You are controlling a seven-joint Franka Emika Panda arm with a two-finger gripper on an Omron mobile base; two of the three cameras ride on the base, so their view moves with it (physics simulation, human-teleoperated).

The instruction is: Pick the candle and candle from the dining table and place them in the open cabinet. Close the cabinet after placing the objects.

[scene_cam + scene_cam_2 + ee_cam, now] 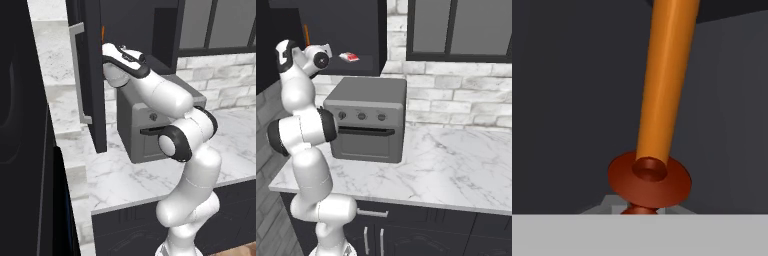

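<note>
Arm reaches into dark charcoal wall cabinet (92, 75), likely to set tall orange candle (664, 85) on red holder inside. Hand grip: holding the candle.

kitchen | marble counter (456, 165) | grey countertop oven (367, 120) | brick backsplash (456, 95) | dark cabinets (406, 240)

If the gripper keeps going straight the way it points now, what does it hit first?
Probably the dark cabinet's inner wall; the orange candle in its red-brown holder is already held between the fingers. Depth is hard to judge.
</note>
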